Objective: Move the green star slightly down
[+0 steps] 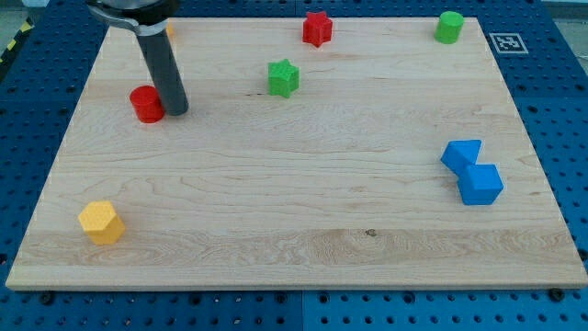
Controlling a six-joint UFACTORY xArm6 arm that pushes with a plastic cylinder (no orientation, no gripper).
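Note:
The green star [283,77] lies on the wooden board near the view's top, a little left of centre. My tip [176,111] rests on the board at the upper left, right next to a red cylinder [146,104] on its left. The tip is well to the left of the green star and slightly below it, with bare board between them.
A red star [317,28] sits at the top centre and a green cylinder [449,27] at the top right. Two blue blocks [472,171] touch at the right. A yellow hexagonal block [101,222] lies at the lower left. A small yellow block [170,30] peeks from behind the rod.

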